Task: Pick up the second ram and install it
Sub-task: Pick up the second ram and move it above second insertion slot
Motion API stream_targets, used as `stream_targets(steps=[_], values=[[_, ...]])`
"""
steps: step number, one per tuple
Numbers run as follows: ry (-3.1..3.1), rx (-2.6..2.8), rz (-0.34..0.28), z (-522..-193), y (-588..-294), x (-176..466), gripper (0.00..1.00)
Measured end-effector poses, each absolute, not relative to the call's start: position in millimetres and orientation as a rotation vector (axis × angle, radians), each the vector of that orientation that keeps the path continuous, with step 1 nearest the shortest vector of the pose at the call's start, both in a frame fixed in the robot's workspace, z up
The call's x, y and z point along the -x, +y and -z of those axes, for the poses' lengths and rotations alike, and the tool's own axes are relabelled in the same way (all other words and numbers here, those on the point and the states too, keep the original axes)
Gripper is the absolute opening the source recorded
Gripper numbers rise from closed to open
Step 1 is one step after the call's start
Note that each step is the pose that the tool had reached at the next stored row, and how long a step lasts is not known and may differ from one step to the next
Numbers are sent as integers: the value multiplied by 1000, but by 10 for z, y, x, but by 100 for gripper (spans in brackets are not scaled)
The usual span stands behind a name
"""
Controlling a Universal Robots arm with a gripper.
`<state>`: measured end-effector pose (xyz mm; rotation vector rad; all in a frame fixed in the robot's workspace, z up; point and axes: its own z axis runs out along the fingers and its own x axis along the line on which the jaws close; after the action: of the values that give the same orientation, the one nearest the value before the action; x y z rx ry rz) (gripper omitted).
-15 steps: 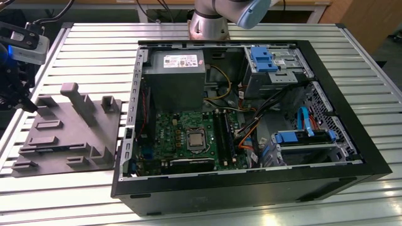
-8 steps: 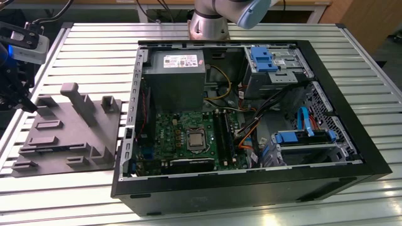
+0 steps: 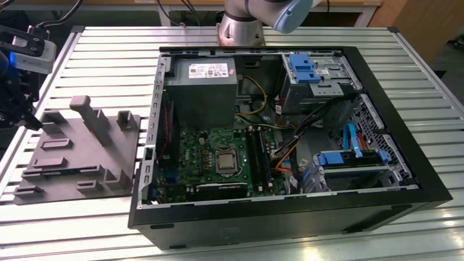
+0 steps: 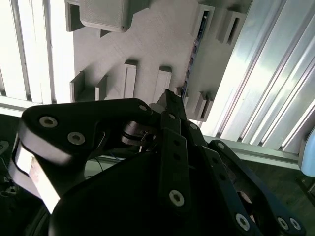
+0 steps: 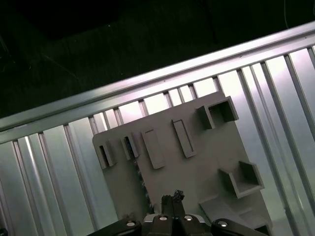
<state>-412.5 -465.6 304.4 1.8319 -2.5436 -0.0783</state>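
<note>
Second wrist view, second ram (image 4: 193,54) edge-on, thin sliver, jaws together

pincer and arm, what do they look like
The pincer is matte black: flat linked bars joined by round silver screw heads. In the exterior view the arm is a silver-grey tube with a pale blue joint cap.

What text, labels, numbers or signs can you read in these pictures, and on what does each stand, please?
No text can be quoted.
White label on the grey power supply: print too small to read.
Stickers on the drive cage: too small to read.
Processor lid: markings too blurred to read.
Grey parts fixture: no text on it.
</note>
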Motion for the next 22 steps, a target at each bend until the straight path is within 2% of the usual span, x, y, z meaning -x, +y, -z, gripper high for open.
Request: stream_targets(steps=[22], values=[[-2481,-1914,78,-3013,-4656,4132,11]])
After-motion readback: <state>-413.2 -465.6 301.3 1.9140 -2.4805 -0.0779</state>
